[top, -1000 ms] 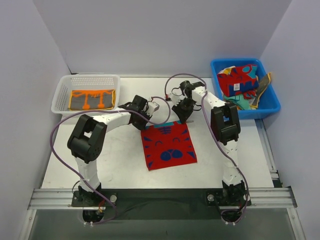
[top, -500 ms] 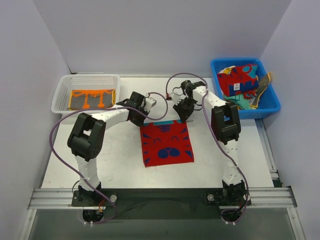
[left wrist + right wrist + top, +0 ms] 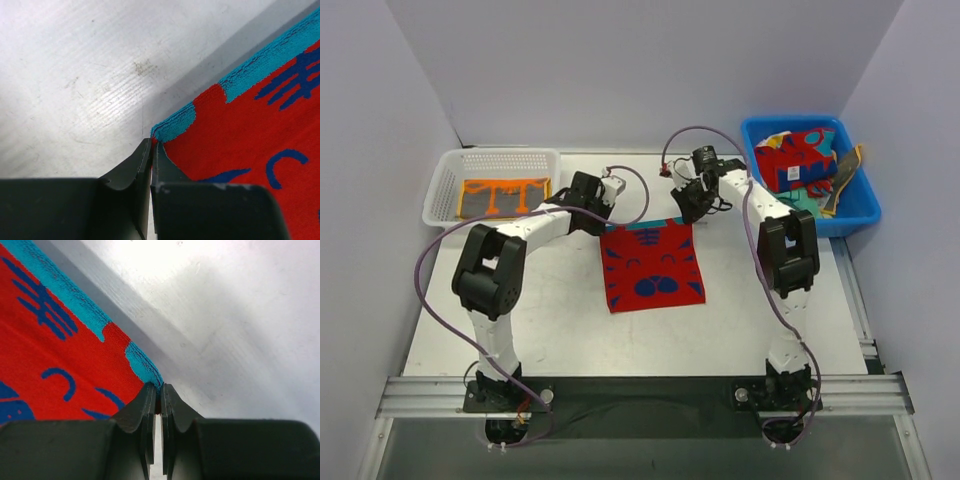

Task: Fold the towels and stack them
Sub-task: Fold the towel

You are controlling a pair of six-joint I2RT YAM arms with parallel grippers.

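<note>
A red towel (image 3: 653, 268) with blue shapes and a teal far edge lies spread in the middle of the table. My left gripper (image 3: 604, 227) is shut on its far left corner, and my right gripper (image 3: 691, 217) is shut on its far right corner. In the left wrist view the left gripper (image 3: 151, 143) pinches the teal corner of the towel (image 3: 260, 135). The right wrist view shows the right gripper (image 3: 160, 388) pinching the other corner of the towel (image 3: 60, 365), just above the table. An orange and grey towel (image 3: 503, 198) lies folded in the basket.
The white mesh basket (image 3: 445, 180) stands at the back left. The blue bin (image 3: 855, 205) at the back right holds a bunched red towel (image 3: 795, 155) and other cloths. Grey walls close in the sides and back.
The right gripper has shut on the towel's far right corner. Both grippers have moved toward the back of the table, drawing the towel with them.
</note>
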